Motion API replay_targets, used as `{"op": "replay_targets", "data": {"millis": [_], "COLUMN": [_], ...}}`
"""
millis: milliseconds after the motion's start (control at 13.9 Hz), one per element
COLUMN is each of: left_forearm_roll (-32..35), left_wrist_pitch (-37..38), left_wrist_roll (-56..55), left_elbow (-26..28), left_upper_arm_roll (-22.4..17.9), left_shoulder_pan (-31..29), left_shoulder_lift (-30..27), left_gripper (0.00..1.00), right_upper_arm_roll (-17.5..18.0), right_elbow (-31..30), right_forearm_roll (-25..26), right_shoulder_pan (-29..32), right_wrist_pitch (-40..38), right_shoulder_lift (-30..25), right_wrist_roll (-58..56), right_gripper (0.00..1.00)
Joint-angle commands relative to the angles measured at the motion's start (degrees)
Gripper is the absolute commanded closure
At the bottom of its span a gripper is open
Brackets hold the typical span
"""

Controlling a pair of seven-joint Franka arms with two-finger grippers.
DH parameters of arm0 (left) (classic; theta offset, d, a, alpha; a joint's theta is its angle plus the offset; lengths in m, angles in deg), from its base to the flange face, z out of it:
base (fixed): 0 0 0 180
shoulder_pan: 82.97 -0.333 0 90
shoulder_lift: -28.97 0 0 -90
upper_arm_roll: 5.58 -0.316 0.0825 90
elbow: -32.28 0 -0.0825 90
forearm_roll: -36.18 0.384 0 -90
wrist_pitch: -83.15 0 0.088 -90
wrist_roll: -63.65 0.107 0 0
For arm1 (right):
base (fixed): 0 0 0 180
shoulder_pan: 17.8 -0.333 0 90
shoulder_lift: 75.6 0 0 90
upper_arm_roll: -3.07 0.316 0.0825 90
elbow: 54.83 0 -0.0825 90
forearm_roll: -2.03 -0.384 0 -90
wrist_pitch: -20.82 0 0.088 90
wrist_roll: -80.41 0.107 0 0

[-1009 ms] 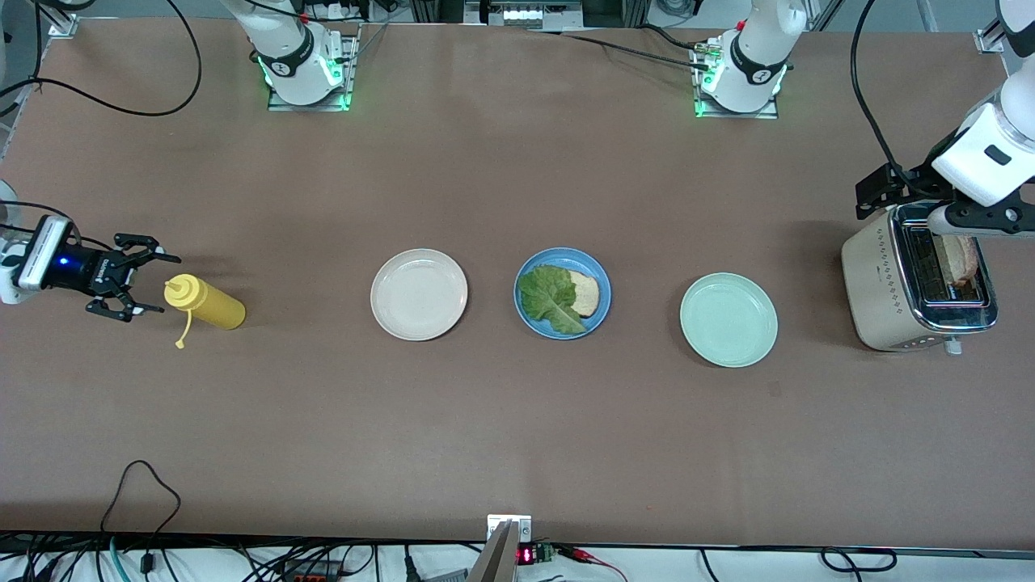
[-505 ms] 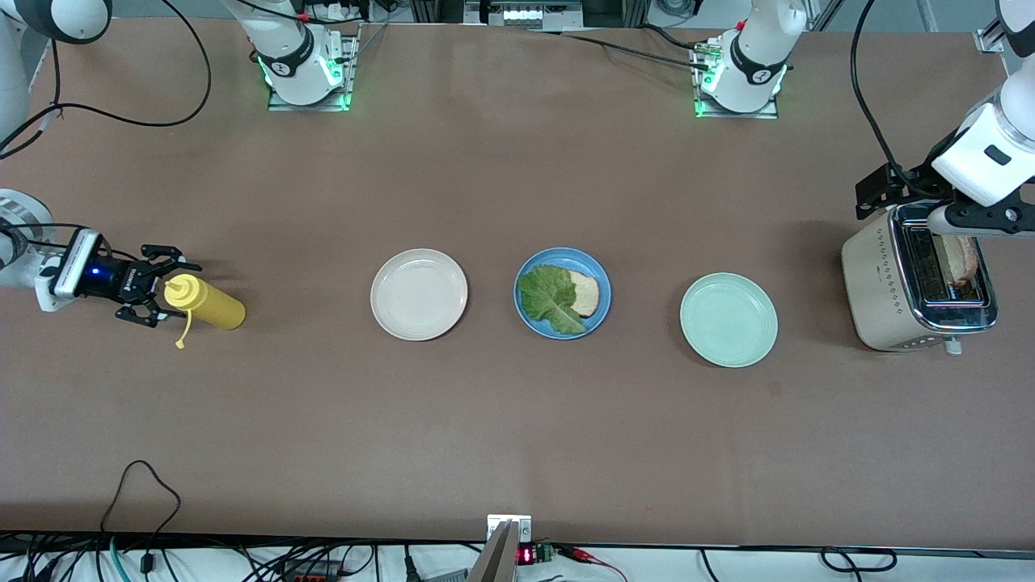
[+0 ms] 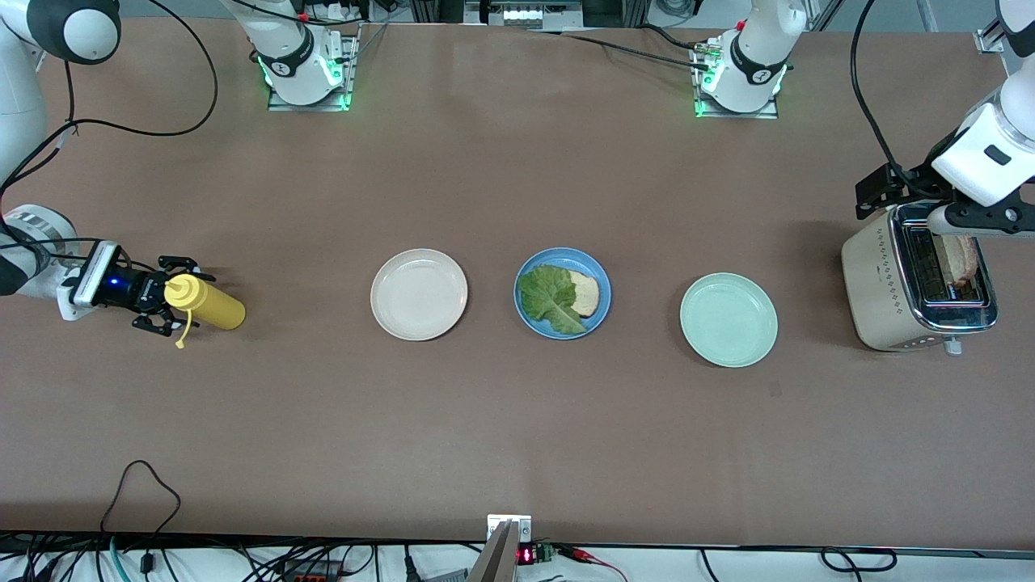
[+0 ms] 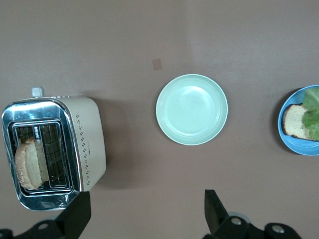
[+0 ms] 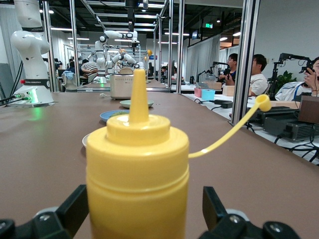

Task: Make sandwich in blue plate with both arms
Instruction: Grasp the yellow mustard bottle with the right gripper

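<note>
At the frame's left edge, the right end effector straddles the yellow bottle unclenched and could tip it, while the left end effector hangs released over the desk beside the toaster, far from the mid-frame blue plate.

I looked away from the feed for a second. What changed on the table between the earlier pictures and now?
The right gripper, jaws open, slid in from the right arm's end of the table until its fingers straddle the yellow bottle; not closed on it. Unchanged: the bottle, the left gripper open above the toaster, the blue plate with lettuce on bread.
</note>
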Motion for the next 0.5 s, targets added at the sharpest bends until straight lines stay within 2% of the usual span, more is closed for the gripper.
{"op": "replay_targets", "data": {"millis": [0,72,144,216,433], "left_forearm_roll": [0.4,0.4,0.4,0.4,0.3], "left_wrist_pitch": [0.5,0.8,0.8,0.8,0.8], "left_wrist_roll": [-0.6,-0.5,-0.5,-0.5,-0.6], "left_elbow": [0.6,0.6,0.6,0.6,0.6], "left_upper_arm_roll": [0.1,0.0,0.1,0.1,0.1], "left_shoulder_pan": [0.2,0.1,0.2,0.1,0.2], "left_shoulder_lift": [-0.9,-0.9,-0.9,-0.9,-0.9], "left_gripper": [0.0,0.0,0.0,0.0,0.0], "right_upper_arm_roll": [0.2,0.2,0.2,0.2,0.2], "right_elbow": [1.8,1.8,1.7,1.8,2.1], "right_forearm_roll": [-0.8,-0.8,-0.8,-0.8,-1.0], "right_shoulder_pan": [-0.2,-0.5,-0.6,-1.3,-5.4], "right_wrist_pitch": [-1.1,-1.1,-1.6,-1.8,-1.3], "right_shoulder_lift": [0.6,0.6,0.5,0.2,-1.9], "right_wrist_roll": [0.2,0.4,0.8,1.0,3.3], "right_gripper": [0.32,0.53,0.66,0.73,0.74]}}
